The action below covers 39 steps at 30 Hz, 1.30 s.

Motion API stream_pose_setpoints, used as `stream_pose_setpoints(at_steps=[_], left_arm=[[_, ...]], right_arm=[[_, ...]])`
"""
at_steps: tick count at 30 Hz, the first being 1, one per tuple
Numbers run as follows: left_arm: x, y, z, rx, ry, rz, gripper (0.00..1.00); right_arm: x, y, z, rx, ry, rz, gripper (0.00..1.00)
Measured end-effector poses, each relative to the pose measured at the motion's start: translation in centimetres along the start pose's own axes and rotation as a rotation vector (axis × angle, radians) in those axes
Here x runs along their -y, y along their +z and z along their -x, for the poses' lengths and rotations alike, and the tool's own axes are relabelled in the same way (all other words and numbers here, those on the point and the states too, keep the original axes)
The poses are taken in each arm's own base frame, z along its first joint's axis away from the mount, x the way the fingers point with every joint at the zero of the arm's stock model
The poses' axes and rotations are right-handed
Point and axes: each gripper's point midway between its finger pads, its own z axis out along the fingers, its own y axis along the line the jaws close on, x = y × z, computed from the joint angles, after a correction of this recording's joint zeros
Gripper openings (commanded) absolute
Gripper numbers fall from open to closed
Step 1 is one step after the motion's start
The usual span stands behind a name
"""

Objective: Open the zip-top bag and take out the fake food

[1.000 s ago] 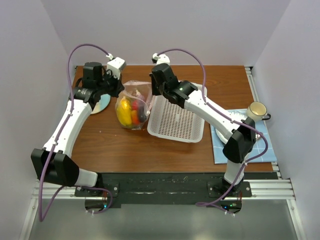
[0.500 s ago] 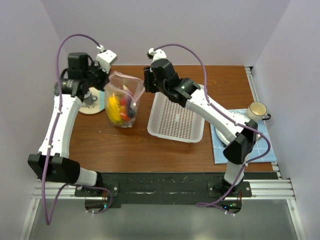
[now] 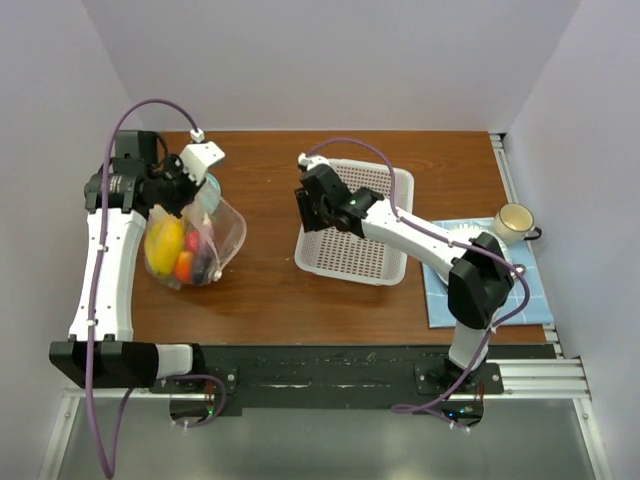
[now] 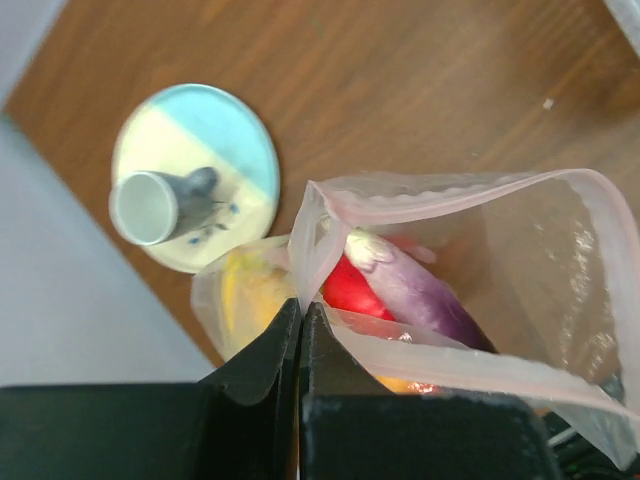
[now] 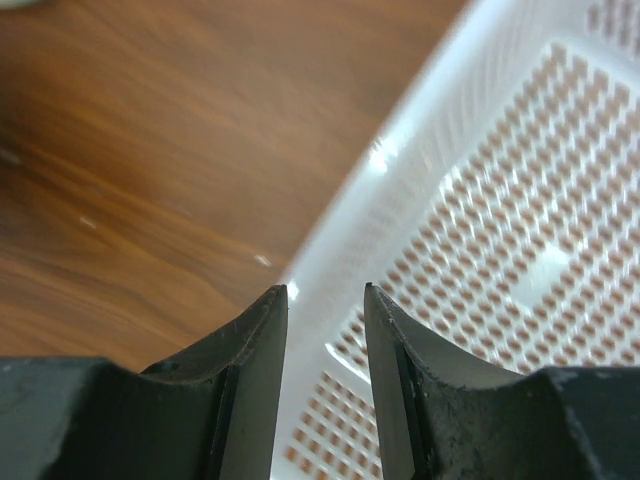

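My left gripper [image 4: 300, 318] is pinched tight on the rim of the zip-top bag [image 4: 452, 186]. The bag is at the left side of the table [image 3: 270, 290], near a small plate [image 4: 240, 150]. Its mouth gapes open. The fake food [image 4: 352, 290] is inside: I see yellow, red and purple bits. My right gripper [image 5: 325, 292] has its 2 fingers a little apart, holding nothing, over the left rim of the white basket [image 5: 520, 200].
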Motion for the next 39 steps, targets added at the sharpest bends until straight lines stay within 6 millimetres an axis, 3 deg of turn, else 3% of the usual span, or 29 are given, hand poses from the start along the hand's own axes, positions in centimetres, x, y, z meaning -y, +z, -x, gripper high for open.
stream_pose_setpoints(at_steps=[2, 5, 7, 12, 14, 16, 19, 20, 21, 23, 27, 30, 36, 39], left_arm=[[1.1, 1.2, -0.7, -0.018, -0.014, -0.068, 0.00], [2.3, 3.3, -1.2, -0.032, -0.036, -0.157, 0.00], [3.1, 4.7, -1.3, -0.031, -0.046, -0.203, 0.00], [6.0, 7.0, -1.3, -0.029, -0.051, -0.295, 0.00], [6.8, 7.4, -1.0, -0.023, -0.050, -0.315, 0.00], [7.4, 7.7, -0.6, -0.012, -0.046, -0.328, 0.00], [7.6, 7.8, -0.1, -0.001, -0.047, -0.331, 0.00], [7.6, 7.8, 0.0, 0.003, -0.051, -0.327, 0.00], [7.6, 7.8, 0.0, 0.003, -0.051, -0.327, 0.00], [7.5, 7.8, 0.0, 0.004, -0.051, -0.326, 0.00], [7.5, 7.8, 0.1, 0.005, -0.050, -0.325, 0.00], [7.5, 7.7, 0.1, 0.008, -0.049, -0.322, 0.00], [7.6, 7.6, 0.3, 0.015, -0.049, -0.327, 0.00], [7.5, 6.9, 0.9, 0.029, -0.049, -0.334, 0.00]], right_arm=[[1.1, 0.4, -2.6, -0.053, -0.009, -0.026, 0.42], [1.5, -0.7, -3.1, -0.051, 0.002, -0.018, 0.42], [0.6, -2.7, -1.2, 0.018, 0.034, 0.038, 0.42], [-4.7, -10.4, 6.2, 0.296, 0.126, 0.303, 0.45], [-7.1, -12.7, 7.9, 0.376, 0.138, 0.404, 0.44], [-9.3, -13.7, 8.6, 0.410, 0.142, 0.488, 0.43], [-12.1, -11.9, 7.7, 0.374, 0.140, 0.556, 0.42], [-13.3, -8.3, 5.8, 0.301, 0.141, 0.562, 0.42], [-13.4, -8.0, 5.5, 0.294, 0.140, 0.559, 0.42], [-13.7, -5.1, 3.3, 0.218, 0.142, 0.540, 0.42], [-13.9, -1.2, -0.3, 0.107, 0.142, 0.510, 0.42], [-14.1, -0.2, -1.3, 0.063, 0.136, 0.502, 0.42], [-14.7, -0.4, -0.6, 0.068, 0.133, 0.510, 0.45], [-15.1, 0.5, -0.6, 0.057, 0.127, 0.506, 0.45]])
